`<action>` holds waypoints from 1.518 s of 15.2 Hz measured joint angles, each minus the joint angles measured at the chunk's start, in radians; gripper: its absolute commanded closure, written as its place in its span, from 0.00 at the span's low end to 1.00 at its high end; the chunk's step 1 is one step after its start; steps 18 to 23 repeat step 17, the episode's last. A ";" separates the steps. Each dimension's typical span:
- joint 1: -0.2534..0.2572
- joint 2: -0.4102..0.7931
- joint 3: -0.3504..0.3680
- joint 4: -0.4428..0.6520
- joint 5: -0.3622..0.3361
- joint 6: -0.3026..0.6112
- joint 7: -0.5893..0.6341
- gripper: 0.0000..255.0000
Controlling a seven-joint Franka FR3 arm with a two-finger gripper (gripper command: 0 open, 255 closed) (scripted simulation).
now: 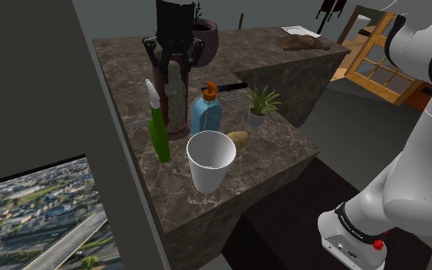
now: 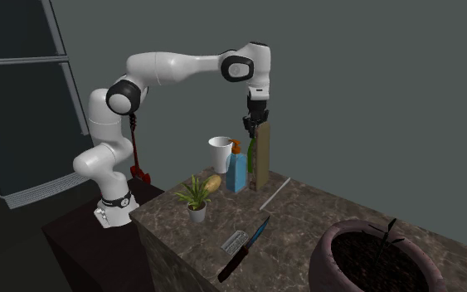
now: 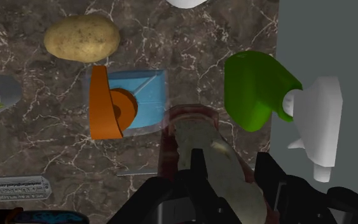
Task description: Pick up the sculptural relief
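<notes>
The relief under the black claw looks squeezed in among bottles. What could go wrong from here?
The sculptural relief stands tall and narrow, and the gripper is at its very top, so an off-centre hold could tip it. The green spray bottle and the blue soap dispenser stand right beside it. A swaying lift might knock them over, perhaps into the white cup near the edge of the counter.
</notes>
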 measured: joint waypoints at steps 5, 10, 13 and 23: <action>0.010 0.015 0.000 0.062 -0.008 -0.051 0.004 1.00; 0.033 0.054 0.000 0.184 -0.026 -0.136 0.009 1.00; 0.058 0.088 0.000 0.278 -0.044 -0.197 0.017 1.00; 0.101 0.150 -0.004 0.429 -0.075 -0.287 0.024 1.00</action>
